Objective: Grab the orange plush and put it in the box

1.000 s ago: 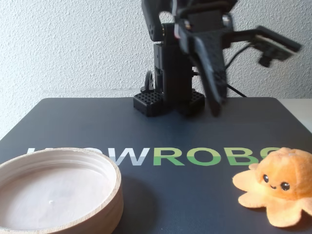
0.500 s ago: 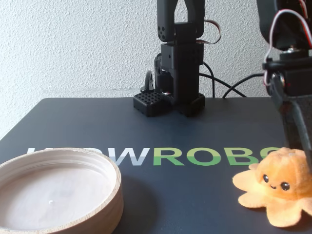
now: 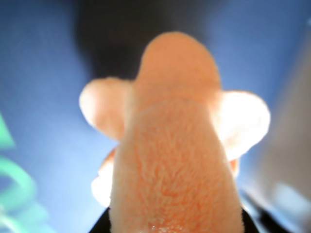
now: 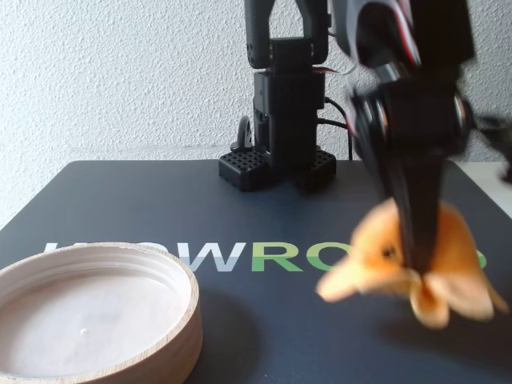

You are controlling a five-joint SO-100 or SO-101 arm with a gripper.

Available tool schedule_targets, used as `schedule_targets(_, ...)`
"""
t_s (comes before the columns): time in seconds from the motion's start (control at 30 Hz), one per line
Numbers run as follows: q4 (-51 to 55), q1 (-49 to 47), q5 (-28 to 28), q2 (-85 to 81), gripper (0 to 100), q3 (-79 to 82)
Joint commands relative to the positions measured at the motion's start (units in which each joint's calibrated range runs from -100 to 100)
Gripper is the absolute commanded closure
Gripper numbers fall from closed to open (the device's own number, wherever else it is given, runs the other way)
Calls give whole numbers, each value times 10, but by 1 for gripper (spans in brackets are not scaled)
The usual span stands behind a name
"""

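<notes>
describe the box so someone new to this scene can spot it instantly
In the fixed view, start at the dark mat with large lettering. The box sits at its near left corner: wide, shallow, round, light wooden rim, pale whitish inside, empty. Nothing else is round and wooden; the orange plush hangs from the gripper, right.

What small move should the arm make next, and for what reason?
Probably carry the orange plush leftward in the fixed view, toward the box. The claw is shut on the plush, which hangs above the mat, and the box sits apart at lower left with nothing in it.
</notes>
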Motion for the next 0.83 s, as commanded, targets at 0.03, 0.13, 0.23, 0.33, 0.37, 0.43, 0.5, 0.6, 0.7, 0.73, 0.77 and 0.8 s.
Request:
schedule_targets(0.03,60,126,205,-189,99,-16)
schedule_targets(0.13,39,231,280,-213,99,-15)
schedule_targets(0.23,-57,303,312,-160,99,-20)
schedule_targets(0.33,-51,332,308,-137,91,-19)
schedule_targets(0.37,-29,332,307,-147,84,-18)
schedule_targets(0.43,-1,331,295,-165,74,-14)
schedule_targets(0.5,21,330,285,-171,69,-14)
schedule_targets(0.6,34,329,285,-171,65,-10)
schedule_targets(0.7,36,326,275,-171,66,-8)
schedule_targets(0.73,37,325,266,-172,66,-9)
schedule_targets(0.77,44,316,256,-172,66,-10)
schedule_targets(0.8,66,303,243,-172,66,-18)
